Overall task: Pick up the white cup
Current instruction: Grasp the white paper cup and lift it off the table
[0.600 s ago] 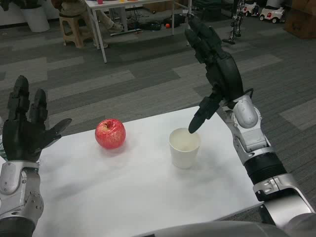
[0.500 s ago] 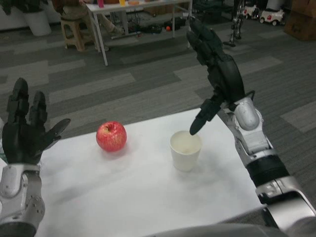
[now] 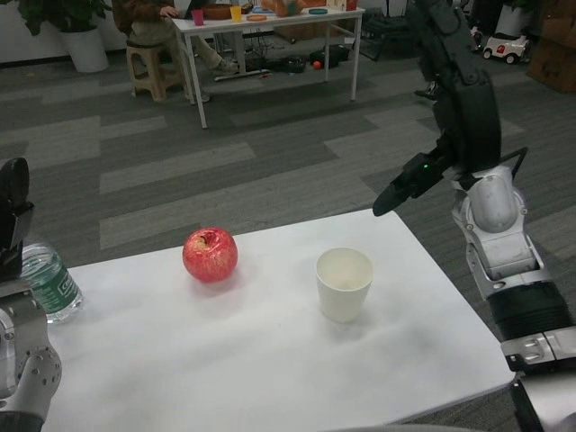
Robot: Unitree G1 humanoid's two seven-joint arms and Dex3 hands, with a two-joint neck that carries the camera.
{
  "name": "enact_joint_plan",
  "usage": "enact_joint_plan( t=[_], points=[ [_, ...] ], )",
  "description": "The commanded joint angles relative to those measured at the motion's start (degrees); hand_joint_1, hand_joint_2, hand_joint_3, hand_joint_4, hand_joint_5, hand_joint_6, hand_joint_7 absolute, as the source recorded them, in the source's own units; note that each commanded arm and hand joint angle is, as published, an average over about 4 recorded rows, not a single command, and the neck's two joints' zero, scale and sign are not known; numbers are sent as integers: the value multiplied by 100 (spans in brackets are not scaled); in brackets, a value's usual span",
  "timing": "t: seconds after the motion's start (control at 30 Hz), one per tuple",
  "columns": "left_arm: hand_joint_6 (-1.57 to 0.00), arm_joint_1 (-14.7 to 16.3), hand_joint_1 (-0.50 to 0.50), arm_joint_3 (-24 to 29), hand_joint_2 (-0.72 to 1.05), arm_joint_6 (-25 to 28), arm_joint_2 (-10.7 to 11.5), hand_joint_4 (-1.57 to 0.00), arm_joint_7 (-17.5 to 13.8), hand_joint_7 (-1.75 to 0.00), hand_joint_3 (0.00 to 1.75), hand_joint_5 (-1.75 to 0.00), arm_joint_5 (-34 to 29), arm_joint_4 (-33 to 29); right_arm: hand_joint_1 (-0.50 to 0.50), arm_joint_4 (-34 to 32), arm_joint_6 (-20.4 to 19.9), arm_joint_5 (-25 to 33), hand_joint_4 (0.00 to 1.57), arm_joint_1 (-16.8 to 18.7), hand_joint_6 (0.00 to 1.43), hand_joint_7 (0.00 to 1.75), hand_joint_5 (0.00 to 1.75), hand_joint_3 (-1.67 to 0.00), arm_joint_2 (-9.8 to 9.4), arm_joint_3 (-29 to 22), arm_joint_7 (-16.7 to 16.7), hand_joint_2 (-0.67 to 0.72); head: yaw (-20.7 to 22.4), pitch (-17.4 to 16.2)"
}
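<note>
The right hand (image 3: pixel 447 108) hangs in the air above and behind the table's far right corner, fingers spread and extended upward, thumb jutting down and to the left; it is released, holding nothing and touching nothing. It is well apart from the one white cup (image 3: pixel 344 284), which stands upright on the white table (image 3: pixel 270 360), a little right of the middle, its mouth open to the camera. The left hand (image 3: pixel 13 220) shows only partly at the picture's left edge, raised over the table's left end; too little of it is in view to tell whether it is released or clenched. Just beside that forearm lies one clear plastic bottle (image 3: pixel 50 283) with a green label, at the table's left edge. One red apple (image 3: pixel 211 255) sits on the table to the left of the cup, near but not touching it. Farther back in the room stands a second white table (image 3: pixel 270 27), where a person (image 3: pixel 162 27) sits on a stool.
</note>
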Motion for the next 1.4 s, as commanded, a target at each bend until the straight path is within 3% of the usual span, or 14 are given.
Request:
enact_joint_plan(
  t=[0.03,0.27,0.43,0.6,0.83,1.13,1.4],
  points=[
    [0,42,-50,-1,105,25,1,0,33,-7,9,0,8,44,-45,-10,-13,17,0,-71,0,7,0,-8,6,-2,3,34,-14,-56],
    [0,33,-50,-43,105,30,3,0,15,-7,4,0,-23,154,-43,160,-13,180,0,-19,0,7,0,-8,19,35,137,34,15,-411],
    [0,42,-50,-50,105,25,-3,0,-64,-7,9,0,-95,266,-42,665,-9,529,0,177,0,7,0,-8,41,16,493,34,120,-729],
    [0,69,-50,-36,105,27,-5,0,-84,-7,9,0,-108,310,-42,1179,-9,566,0,449,0,7,0,-8,41,-99,851,34,57,-822],
    [0,0,-50,-148,105,25,-5,0,-108,-7,9,0,-106,479,-42,2005,-13,571,0,509,0,7,0,-8,124,136,1277,34,-143,-725],
    [0,-43,-50,-397,105,25,-5,0,-121,-7,9,0,-78,606,-42,2799,-13,571,0,509,0,7,0,-8,269,589,1517,34,-194,-705],
    [0,-230,-50,-874,105,69,-12,0,-442,-7,9,0,-51,967,-42,3209,-13,580,0,509,0,7,0,-8,208,1090,1807,34,-317,-658]
  ],
)
